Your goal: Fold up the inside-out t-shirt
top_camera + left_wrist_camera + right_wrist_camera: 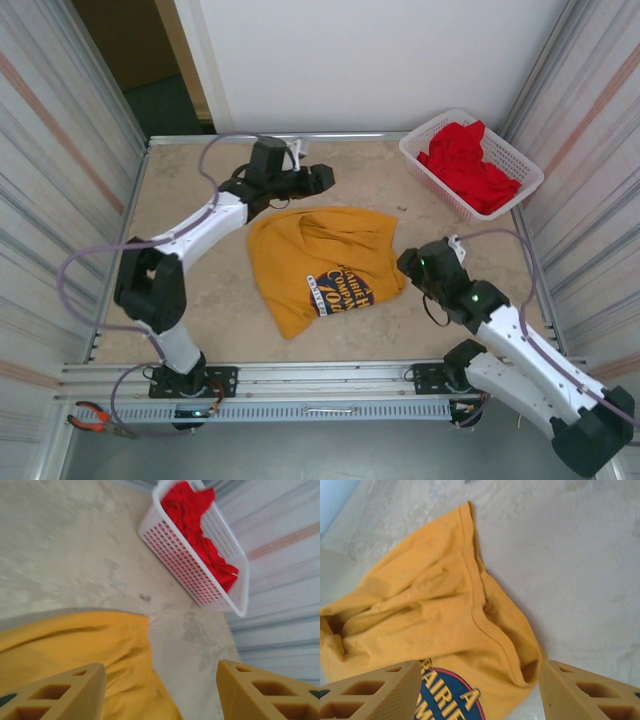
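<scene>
Beige, stone-patterned table (pixel 225 335) carries a mustard-yellow t-shirt (pixel 310 265) lying crumpled at its middle, with the blue and white print (pixel 342 290) facing up towards the near side. White plastic basket (pixel 425 152) sits at the far right corner, well apart from the shirt, with a red garment (pixel 470 165) inside. Left gripper (pixel 322 179) hovers by the shirt's far edge, jaws apart and gripping nothing. Right gripper (pixel 406 264) hangs just beside the shirt's right edge, jaws likewise apart and empty.
</scene>
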Robot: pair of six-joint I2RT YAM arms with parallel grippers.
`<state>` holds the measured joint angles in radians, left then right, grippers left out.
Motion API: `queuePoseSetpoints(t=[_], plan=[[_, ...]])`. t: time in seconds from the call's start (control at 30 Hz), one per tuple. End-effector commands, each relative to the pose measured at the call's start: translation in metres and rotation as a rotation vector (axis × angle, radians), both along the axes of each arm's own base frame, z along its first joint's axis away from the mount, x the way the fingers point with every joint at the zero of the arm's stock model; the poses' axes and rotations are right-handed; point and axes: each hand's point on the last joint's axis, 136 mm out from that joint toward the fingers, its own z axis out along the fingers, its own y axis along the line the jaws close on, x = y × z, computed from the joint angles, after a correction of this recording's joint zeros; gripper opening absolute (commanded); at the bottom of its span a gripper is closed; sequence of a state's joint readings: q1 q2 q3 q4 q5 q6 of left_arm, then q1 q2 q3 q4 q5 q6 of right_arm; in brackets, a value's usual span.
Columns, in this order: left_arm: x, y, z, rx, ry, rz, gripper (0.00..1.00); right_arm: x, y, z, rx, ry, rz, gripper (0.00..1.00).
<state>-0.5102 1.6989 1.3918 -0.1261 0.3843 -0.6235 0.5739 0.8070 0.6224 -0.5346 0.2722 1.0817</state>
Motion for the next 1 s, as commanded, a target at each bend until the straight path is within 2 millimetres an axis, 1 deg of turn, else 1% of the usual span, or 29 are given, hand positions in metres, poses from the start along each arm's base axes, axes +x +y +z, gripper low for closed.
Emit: queuePoseSetpoints(t=[0.0,0.07,0.13,0.17,0.2,0.27,0.37,0.43,0.53,0.57,0.6,0.63,0.67,0.73,0.77,0.83,0.9,0.97], plan=[[-0.005,0.038,-0.032,0.307,-0.021,0.078,0.61,0.031,0.024,0.023,-0.086,-0.05,0.139,0.63],[-0.007,0.05,-0.052,0.433,0.001,0.09,0.61,0.052,0.046,0.024,-0.098,-0.035,0.229,0.66],[-0.006,0.056,-0.066,0.501,0.015,0.093,0.62,0.072,0.07,0.024,-0.082,-0.034,0.323,0.68],[-0.007,0.057,-0.074,0.521,0.029,0.087,0.62,0.082,0.082,0.023,-0.075,-0.027,0.372,0.7],[-0.008,0.057,-0.079,0.533,0.038,0.08,0.63,0.089,0.089,0.022,-0.07,-0.014,0.399,0.71],[-0.012,0.057,-0.092,0.564,0.064,0.068,0.64,0.105,0.108,0.014,-0.063,0.016,0.473,0.71],[-0.02,0.055,-0.112,0.604,0.095,0.05,0.64,0.118,0.126,-0.003,-0.051,0.058,0.534,0.7],[-0.023,0.059,-0.127,0.641,0.116,0.06,0.65,0.122,0.131,-0.013,-0.042,0.075,0.547,0.69],[-0.019,0.064,-0.142,0.689,0.127,0.079,0.64,0.123,0.136,-0.023,-0.018,0.091,0.546,0.69],[-0.017,0.064,-0.145,0.7,0.128,0.078,0.62,0.123,0.136,-0.025,-0.012,0.094,0.544,0.68],[-0.014,0.064,-0.149,0.71,0.125,0.076,0.55,0.123,0.137,-0.027,-0.007,0.095,0.546,0.68],[-0.01,0.064,-0.15,0.716,0.12,0.074,0.41,0.123,0.138,-0.03,-0.004,0.098,0.548,0.68],[-0.007,0.062,-0.15,0.717,0.114,0.067,0.29,0.124,0.139,-0.03,-0.001,0.097,0.551,0.68],[-0.002,0.056,-0.144,0.705,0.08,0.039,0.01,0.125,0.142,-0.032,-0.008,0.092,0.569,0.69],[-0.001,0.052,-0.138,0.689,0.056,0.02,0.0,0.126,0.143,-0.032,-0.012,0.088,0.582,0.69],[-0.001,0.042,-0.114,0.648,-0.028,-0.013,0.0,0.127,0.147,-0.028,-0.024,0.059,0.626,0.7],[-0.006,0.033,-0.086,0.577,-0.11,-0.047,0.0,0.125,0.154,-0.021,-0.024,0.015,0.687,0.71],[-0.018,0.022,-0.059,0.489,-0.184,-0.107,0.0,0.123,0.16,-0.011,-0.025,-0.032,0.744,0.71]])
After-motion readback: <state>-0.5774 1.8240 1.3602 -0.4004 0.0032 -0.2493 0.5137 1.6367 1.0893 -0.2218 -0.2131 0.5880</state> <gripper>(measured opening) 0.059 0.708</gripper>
